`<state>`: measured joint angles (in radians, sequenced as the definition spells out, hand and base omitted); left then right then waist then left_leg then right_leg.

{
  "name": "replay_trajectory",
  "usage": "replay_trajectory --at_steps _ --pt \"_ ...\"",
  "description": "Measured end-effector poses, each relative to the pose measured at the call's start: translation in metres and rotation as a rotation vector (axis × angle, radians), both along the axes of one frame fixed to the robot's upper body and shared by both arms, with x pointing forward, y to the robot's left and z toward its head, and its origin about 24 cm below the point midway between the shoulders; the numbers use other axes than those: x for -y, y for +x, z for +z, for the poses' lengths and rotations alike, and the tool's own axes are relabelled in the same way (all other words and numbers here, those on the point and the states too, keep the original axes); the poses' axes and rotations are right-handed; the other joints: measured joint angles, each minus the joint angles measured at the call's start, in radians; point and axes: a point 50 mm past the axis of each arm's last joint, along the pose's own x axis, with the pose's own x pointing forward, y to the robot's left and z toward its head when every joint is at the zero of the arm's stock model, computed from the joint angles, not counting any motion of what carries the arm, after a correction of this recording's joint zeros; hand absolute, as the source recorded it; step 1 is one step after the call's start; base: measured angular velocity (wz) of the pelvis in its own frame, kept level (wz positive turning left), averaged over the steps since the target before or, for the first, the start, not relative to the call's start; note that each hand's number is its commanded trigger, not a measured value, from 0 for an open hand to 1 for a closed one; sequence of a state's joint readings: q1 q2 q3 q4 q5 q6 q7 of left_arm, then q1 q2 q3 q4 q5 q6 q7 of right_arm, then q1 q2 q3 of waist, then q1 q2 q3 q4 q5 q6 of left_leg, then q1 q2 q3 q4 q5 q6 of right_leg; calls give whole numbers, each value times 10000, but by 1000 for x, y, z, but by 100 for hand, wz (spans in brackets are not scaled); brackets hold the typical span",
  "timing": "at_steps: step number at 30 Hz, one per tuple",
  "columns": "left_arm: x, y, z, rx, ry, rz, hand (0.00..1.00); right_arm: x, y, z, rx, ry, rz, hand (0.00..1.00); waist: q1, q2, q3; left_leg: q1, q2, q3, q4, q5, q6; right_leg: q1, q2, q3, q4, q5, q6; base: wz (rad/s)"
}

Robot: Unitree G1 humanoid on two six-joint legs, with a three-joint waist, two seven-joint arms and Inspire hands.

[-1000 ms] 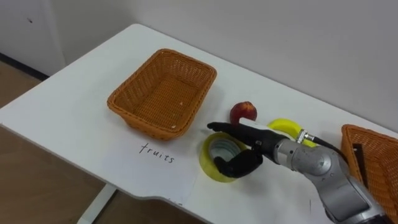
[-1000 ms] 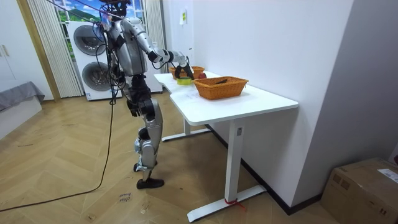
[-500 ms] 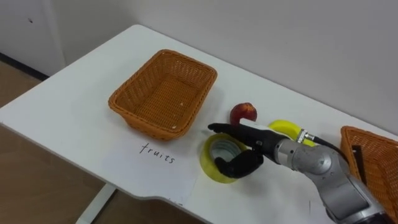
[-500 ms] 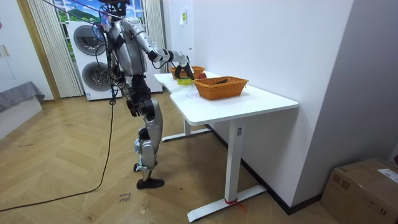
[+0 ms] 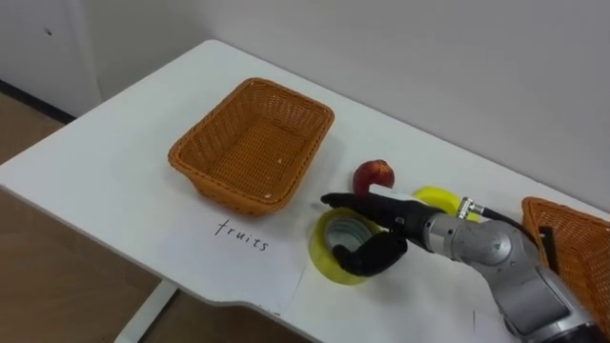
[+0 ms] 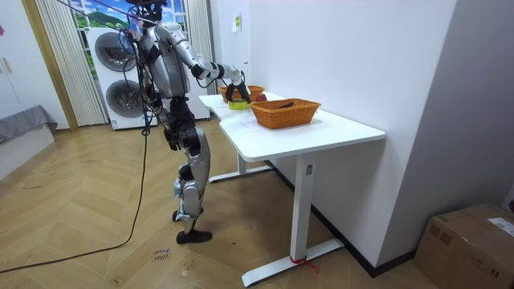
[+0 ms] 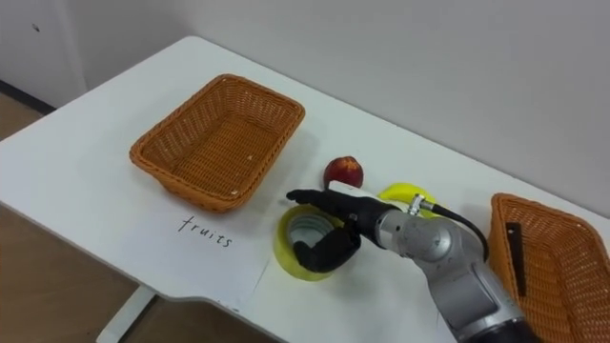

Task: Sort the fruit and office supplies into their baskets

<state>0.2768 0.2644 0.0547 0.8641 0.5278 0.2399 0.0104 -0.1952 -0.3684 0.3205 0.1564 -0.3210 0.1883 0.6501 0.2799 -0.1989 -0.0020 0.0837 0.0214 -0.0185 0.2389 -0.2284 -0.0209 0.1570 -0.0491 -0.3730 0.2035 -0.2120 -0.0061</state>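
A yellow tape roll (image 5: 324, 257) lies flat on the white table (image 5: 114, 191), right of a paper sheet marked "fruits" (image 5: 238, 235). My right hand (image 5: 396, 224) reaches in from the right and rests on the roll. The fingers lie straight over its far side while the thumb bends over its near rim. A red apple (image 5: 373, 175) and a yellow fruit (image 5: 434, 195) lie just behind the hand. The empty wicker fruit basket (image 5: 191, 152) stands to the left. A second wicker basket (image 5: 572, 248) at the right edge holds a dark item (image 5: 546, 243).
In the room view I stand at the table's end by the room view's left, right arm (image 6: 210, 72) stretched over the tabletop. Washing machines (image 6: 120, 72) stand behind me. The wall runs close along the table's far side.
My right hand has stayed on the tape roll. The whole picture has shifted slightly.
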Motion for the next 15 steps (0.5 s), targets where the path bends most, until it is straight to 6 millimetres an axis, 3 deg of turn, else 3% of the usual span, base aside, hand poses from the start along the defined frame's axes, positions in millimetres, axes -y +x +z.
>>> replay_trajectory --at_steps 3,7,15 --pt "-2 1 1 -1 41 -14 0 1 2 3 24 -48 73 100 0 -63 5 -16 -13 0 -16 1 2 -15 -9 0 -19 -17 20 0" --pt "-10 1 4 -127 94 -59 0 7 7 7 -94 -67 -161 100 19 -299 36 -60 -29 -15 -24 -8 16 10 10 -10 -175 -31 42 1" --pt "-11 6 4 -30 41 -41 0 15 8 2 -372 -1195 36 100 365 -358 41 4 1 -5 -104 -17 30 -2 30 -19 -170 -19 58 0"
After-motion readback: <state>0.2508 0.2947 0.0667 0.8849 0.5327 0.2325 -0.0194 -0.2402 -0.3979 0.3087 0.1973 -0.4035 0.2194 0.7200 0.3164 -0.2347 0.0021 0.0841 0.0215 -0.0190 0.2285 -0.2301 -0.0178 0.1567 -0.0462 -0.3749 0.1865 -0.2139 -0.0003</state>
